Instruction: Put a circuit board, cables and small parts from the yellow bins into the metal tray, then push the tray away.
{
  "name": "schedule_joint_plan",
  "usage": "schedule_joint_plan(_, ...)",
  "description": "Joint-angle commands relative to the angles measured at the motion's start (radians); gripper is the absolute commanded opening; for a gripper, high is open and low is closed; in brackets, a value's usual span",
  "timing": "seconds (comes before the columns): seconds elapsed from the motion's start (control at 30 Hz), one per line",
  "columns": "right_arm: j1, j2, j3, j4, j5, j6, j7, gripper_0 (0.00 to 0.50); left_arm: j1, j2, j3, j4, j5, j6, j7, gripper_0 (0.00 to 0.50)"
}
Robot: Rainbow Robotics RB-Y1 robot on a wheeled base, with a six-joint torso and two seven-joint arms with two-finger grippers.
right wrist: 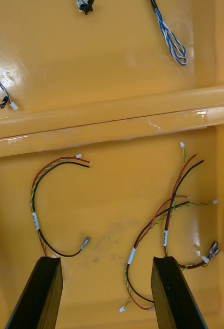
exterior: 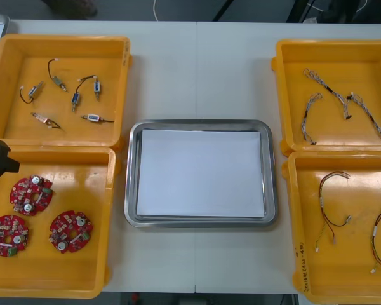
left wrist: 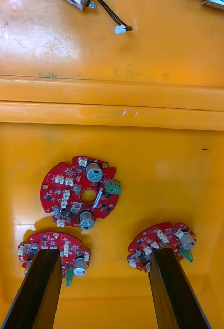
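We see left pincer point(left wrist: 104, 254) wide over round red circuit boards point(left wrist: 66, 193), right pincer point(right wrist: 106, 259) wide over red-and-yellow cables point(right wrist: 36, 221), both inside yellow bins point(exterior: 82, 184).

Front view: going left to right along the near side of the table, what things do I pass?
Left yellow plastic bin holding three round red circuit boards → shiny metal tray with white inside → right yellow plastic bin holding red and yellow cables.

Metal tray point(exterior: 131, 181) — between four yellow bins point(exterior: 82, 184)
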Motion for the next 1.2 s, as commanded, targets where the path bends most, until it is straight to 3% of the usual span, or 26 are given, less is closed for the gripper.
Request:
schedule_joint_plan(0.03,0.015,-0.033,-0.021,-0.005,-0.003,0.003,-0.013,0.5,-0.027,-0.014,-0.01,-0.006,-0.01,0.008,0.105,0.5)
schedule_joint_plan(1.2,0.015,-0.033,-0.021,-0.005,-0.003,0.003,-0.013,0.5,-0.027,-0.014,-0.01,-0.006,-0.01,0.008,0.105,0.5)
